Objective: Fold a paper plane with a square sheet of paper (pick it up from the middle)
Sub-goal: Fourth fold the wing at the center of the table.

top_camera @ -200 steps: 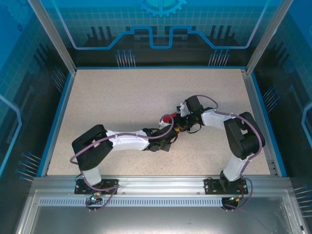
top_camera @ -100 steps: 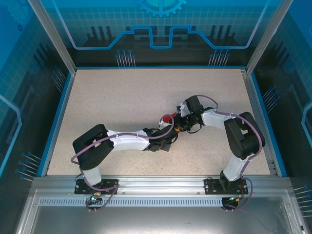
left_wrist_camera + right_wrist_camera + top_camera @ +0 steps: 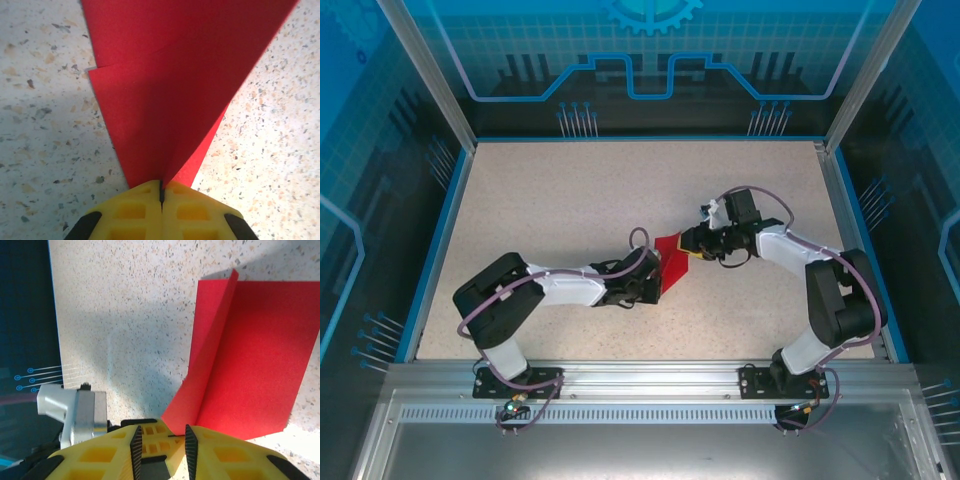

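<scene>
Two tools share paper (image 3: 670,262) | left tool (image 3: 161,192) clenched on its 7 o'clock tip, likely anchoring crease | right tool (image 3: 161,432) ajar at 2 o'clock edge

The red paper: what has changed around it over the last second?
The arms drew apart, left one leftward, right one rightward, so far more of the red paper shows between them. The left end effector closed on its folded tip. The right end effector stayed partly open at a corner. The table is as before.
</scene>
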Available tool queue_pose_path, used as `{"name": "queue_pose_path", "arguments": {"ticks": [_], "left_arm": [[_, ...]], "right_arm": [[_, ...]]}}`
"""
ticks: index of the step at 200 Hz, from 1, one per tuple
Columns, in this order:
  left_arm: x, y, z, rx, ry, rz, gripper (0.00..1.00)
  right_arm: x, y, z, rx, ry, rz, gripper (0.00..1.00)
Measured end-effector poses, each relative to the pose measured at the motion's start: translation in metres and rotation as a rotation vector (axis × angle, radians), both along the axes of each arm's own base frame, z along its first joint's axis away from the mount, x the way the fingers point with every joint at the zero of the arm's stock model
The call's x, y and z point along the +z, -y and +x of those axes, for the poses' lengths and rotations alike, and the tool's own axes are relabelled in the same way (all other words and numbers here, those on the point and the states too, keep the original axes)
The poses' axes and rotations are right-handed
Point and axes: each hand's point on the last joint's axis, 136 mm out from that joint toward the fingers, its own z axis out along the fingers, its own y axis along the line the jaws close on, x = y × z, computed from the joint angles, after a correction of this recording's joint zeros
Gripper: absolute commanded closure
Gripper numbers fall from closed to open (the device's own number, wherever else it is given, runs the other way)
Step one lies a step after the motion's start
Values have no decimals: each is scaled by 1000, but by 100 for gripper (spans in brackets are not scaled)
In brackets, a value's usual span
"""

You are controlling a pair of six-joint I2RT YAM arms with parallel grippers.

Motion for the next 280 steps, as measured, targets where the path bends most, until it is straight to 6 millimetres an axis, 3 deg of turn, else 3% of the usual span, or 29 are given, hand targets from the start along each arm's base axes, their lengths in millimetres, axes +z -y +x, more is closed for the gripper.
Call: {"name": "queue_pose_path", "arguments": {"ticks": [66,96,128,187,280], "left_arm": [[2,0,1,-7,-65,-143,100],[0,-2,0,9,-87,-184,100],[1,-2,0,15,-97,-203,100],[0,-1,-1,26,-115,-217,100],[1,-2,0,42,-132,-243,83]], "right_arm": [[4,-31,-16,93,14,36,85],[-9,-45,-17,114,-12,48,88],[-29,-47,-15,105,-60,45,88],[-46,-50,-8,105,-88,36,88],[-63,-49,-9,102,-127,21,88]]}}
